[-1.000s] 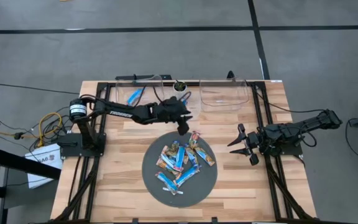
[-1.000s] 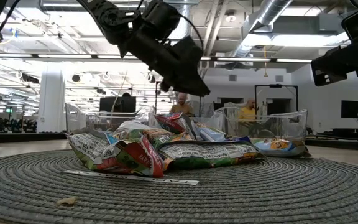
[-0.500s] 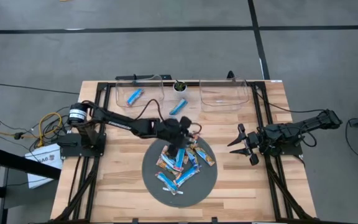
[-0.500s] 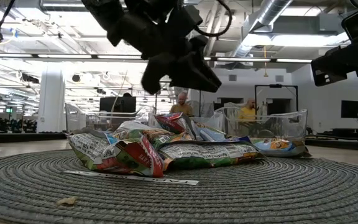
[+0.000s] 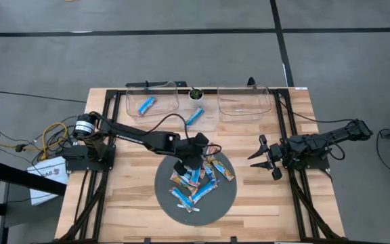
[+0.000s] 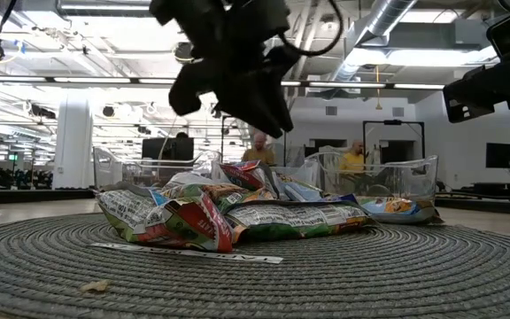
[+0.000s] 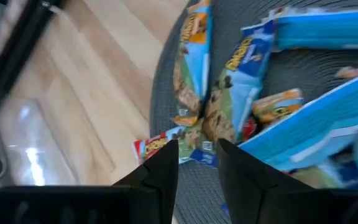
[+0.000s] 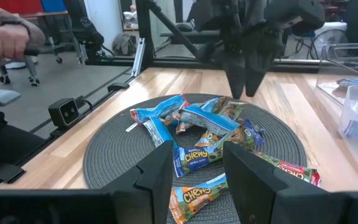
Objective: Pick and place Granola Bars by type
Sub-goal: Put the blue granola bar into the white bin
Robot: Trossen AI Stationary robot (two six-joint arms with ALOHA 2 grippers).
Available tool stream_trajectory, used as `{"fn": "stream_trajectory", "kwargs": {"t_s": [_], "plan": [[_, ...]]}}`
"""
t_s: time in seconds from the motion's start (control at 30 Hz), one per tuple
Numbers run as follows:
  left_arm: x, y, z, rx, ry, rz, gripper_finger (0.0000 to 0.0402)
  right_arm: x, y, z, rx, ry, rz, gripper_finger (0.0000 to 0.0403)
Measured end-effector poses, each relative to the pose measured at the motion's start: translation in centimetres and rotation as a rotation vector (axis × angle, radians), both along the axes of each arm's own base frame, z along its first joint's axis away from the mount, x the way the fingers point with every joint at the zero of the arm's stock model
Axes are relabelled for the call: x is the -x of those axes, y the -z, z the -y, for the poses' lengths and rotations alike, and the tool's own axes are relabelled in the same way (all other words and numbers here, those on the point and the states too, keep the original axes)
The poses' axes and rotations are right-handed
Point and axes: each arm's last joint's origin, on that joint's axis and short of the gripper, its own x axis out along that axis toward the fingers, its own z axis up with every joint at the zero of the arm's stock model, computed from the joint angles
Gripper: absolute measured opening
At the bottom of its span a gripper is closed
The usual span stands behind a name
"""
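A wooden slatted bench (image 5: 134, 196) stood on a grey concrete floor, and a round dark woven mat (image 5: 222, 200) served as the landmark. The foil-wrapped granola bars (image 5: 196, 177) lay heaped across the mat's middle, overlapping one another; roughly ten could be made out, the pile hiding an exact count. Blue, blue-and-white and tan wrappers were mixed together. Beyond the mat stood two clear plastic bins: the left bin (image 5: 133, 108) held one bright blue bar (image 5: 146, 105), the right bin (image 5: 244, 105) appeared to hold none, and another bright blue bar (image 5: 194, 116) lay on the bench between them. The left tool (image 5: 187, 165) hung over the pile's far edge with its fingers slightly apart, clamped on nothing. The right tool (image 5: 264, 156) waited well to the right of the mat, fingers spread. Because the bars overlapped, a descent here risked pinching two wrappers at once or dragging neighbours off the mat.
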Motion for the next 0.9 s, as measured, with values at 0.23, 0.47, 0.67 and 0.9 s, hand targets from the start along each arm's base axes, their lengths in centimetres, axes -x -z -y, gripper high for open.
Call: {"fn": "stream_trajectory", "kwargs": {"t_s": [0.23,0.47,0.67,0.9], "plan": [[-1.9,-0.4,2.0,0.001,0.058,-0.089,0.0103,0.0,0.0,0.0,0.0,0.0,0.0,0.0134],[-4.1,0.4,3.0,-0.024,0.099,-0.099,0.0103,0.0,0.0,0.0,0.0,0.0,0.0,0.0133],[-5.6,1.3,3.2,-0.035,0.024,-0.112,0.0103,0.0,0.0,0.0,0.0,0.0,0.0,0.0134],[-5.5,2.5,3.2,-0.041,-0.002,-0.174,0.0121,0.0,0.0,0.0,0.0,0.0,0.0,0.0134]]}}
